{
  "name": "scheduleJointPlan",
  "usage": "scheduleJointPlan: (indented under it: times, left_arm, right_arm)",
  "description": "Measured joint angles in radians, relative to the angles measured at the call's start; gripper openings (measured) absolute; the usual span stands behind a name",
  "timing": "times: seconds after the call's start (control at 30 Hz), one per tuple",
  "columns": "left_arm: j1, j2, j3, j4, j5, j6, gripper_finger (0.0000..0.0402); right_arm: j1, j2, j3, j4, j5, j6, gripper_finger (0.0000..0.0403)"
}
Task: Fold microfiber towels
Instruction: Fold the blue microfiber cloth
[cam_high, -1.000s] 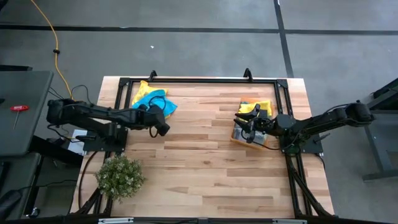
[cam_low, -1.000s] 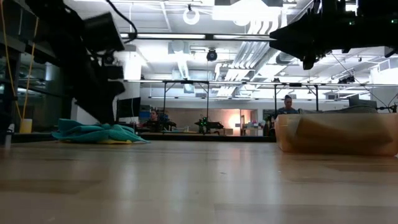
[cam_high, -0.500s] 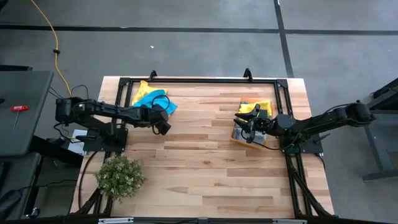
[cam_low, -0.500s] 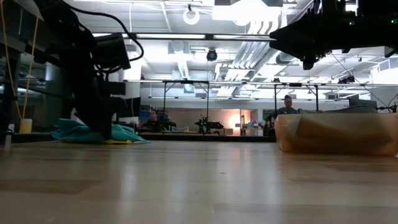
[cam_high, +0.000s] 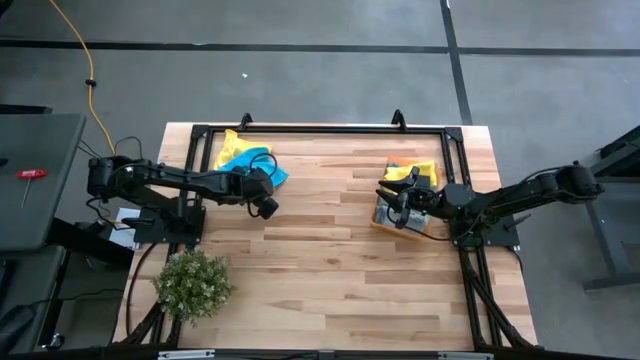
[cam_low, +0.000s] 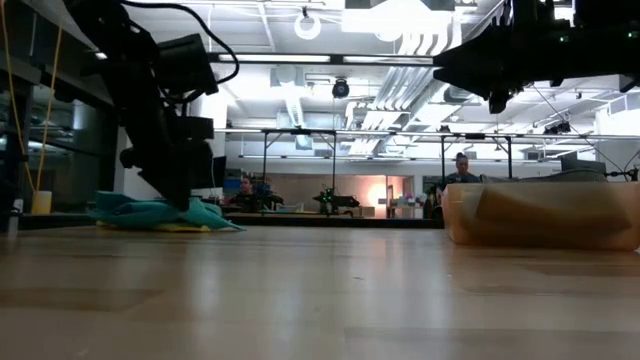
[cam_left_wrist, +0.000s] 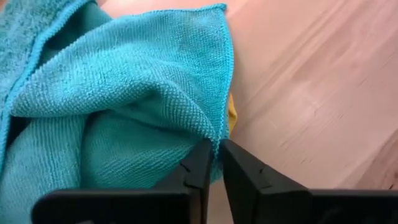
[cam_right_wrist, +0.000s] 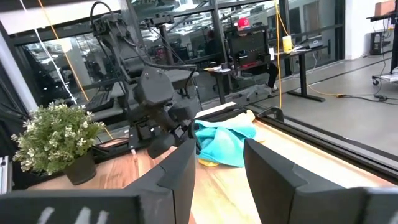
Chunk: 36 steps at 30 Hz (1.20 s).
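Teal microfiber towel (cam_left_wrist: 118, 99) lies crumpled on a yellow towel (cam_high: 228, 147) at the far-left corner of the desk (cam_high: 330, 270), and the left tool (cam_left_wrist: 216, 163) has its fingers pinched nearly together on the teal hem. To do this well, I would lift slowly and drag toward the desk's bare middle so only one layer comes away. A second ago those fingers stood wide apart. Over the orange bin (cam_high: 398, 220) the right tool (cam_right_wrist: 217, 165) hangs half apart, empty, unmoved.
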<state>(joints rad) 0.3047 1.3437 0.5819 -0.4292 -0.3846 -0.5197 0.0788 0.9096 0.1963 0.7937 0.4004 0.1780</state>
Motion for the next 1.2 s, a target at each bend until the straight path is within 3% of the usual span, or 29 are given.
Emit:
scheduleJointPlan:
  times: [0.17, 0.3, 0.43, 0.63, 0.93, 1.2]
  left_arm:
    - [-0.007, -0.013, 0.0, 0.034, 0.013, 0.027, 0.0041]
    - [-0.02, -0.013, 0.006, 0.091, 0.078, 0.049, 0.0009]
    - [-0.075, -0.014, 0.052, 0.092, 0.088, 0.064, 0.0006]
    - [-0.141, -0.014, 0.078, 0.084, -0.032, 0.086, 0.0004]
    - [-0.142, -0.014, 0.039, -0.028, -0.098, 0.002, 0.0087]
    - [-0.076, -0.014, -0.028, -0.012, -0.073, -0.023, 0.0148]
  right_arm:
    - [0.0, 0.0, 0.0, 0.0, 0.0, 0.0, 0.0129]
    - [0.0, 0.0, 0.0, -0.001, 0.015, 0.0, 0.0129]
    - [0.0, 0.0, 0.0, -0.003, 0.017, 0.005, 0.0129]
    - [0.0, 0.0, 0.0, -0.004, 0.017, 0.006, 0.0129]
    - [0.0, 0.0, 0.0, -0.004, 0.017, 0.005, 0.0129]
    - [0.0, 0.0, 0.0, -0.004, 0.017, 0.005, 0.0129]
